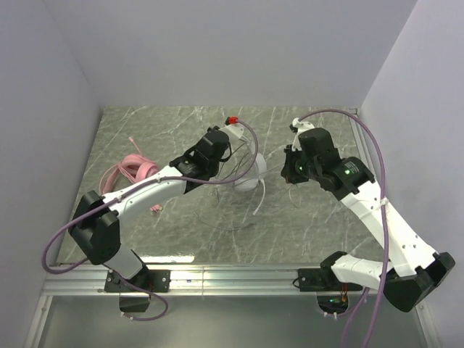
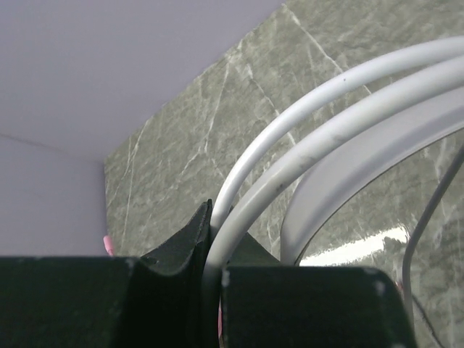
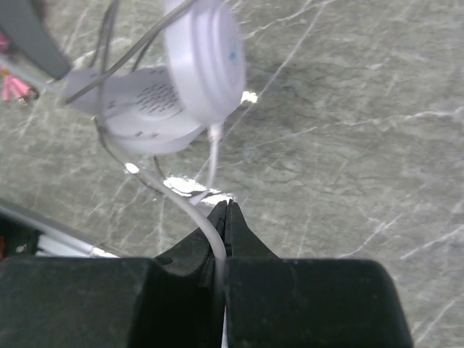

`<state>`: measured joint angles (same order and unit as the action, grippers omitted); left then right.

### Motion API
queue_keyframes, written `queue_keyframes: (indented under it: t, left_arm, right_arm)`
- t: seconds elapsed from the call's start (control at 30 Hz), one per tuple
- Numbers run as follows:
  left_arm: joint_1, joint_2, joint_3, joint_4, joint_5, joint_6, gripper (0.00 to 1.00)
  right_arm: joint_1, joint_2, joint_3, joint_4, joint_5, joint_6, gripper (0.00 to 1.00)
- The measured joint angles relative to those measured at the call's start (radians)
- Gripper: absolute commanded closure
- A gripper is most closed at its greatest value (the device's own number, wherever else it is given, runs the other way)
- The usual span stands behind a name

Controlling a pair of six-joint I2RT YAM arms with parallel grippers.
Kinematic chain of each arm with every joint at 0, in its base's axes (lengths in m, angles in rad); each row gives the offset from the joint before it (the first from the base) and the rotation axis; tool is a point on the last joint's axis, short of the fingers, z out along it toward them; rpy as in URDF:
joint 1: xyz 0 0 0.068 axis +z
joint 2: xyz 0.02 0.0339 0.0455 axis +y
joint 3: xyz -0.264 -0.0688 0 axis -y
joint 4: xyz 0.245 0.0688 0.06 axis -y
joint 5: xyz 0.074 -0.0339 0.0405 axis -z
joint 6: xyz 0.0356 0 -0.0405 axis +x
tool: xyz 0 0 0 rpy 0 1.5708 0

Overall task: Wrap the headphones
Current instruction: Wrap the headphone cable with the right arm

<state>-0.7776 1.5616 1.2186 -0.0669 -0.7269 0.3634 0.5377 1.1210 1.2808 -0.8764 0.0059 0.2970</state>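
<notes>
The white headphones (image 1: 249, 179) hang over the middle of the marble table (image 1: 319, 217). My left gripper (image 1: 226, 156) is shut on their thin white headband (image 2: 319, 138); in the left wrist view the jaws (image 2: 217, 233) pinch the band's rods. The right gripper (image 1: 290, 168) sits to the right of the headset, shut on its pale cable (image 3: 190, 209), which runs up from the closed fingertips (image 3: 226, 212) toward the white ear cups (image 3: 181, 80). A loop of cable (image 1: 259, 199) trails below the headset. The pink headphones (image 1: 132, 174) lie with their pink cable at the table's left side.
Pale walls close the table on the left (image 1: 43, 145), back and right. A metal rail (image 1: 232, 279) with both arm bases runs along the near edge. Purple arm cables (image 1: 366, 138) arc over the right side. A pink plug (image 3: 11, 87) shows at the right wrist view's left edge.
</notes>
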Motion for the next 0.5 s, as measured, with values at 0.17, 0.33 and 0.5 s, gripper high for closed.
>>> queue_keyframes:
  t: [0.17, 0.33, 0.5]
  left_arm:
    - [0.004, -0.070, -0.011, -0.079, 0.147, 0.040, 1.00]
    - [-0.005, -0.128, -0.013, -0.167, 0.344, 0.057, 1.00]
    - [-0.037, -0.121, 0.029, -0.265, 0.466, 0.041, 1.00]
  right_arm:
    - [0.000, 0.034, 0.006, 0.006, 0.057, -0.011, 1.00]
    - [0.001, 0.043, 0.004, 0.060, 0.102, -0.023, 1.00]
    - [0.002, 0.048, -0.019, 0.131, 0.145, -0.035, 1.00]
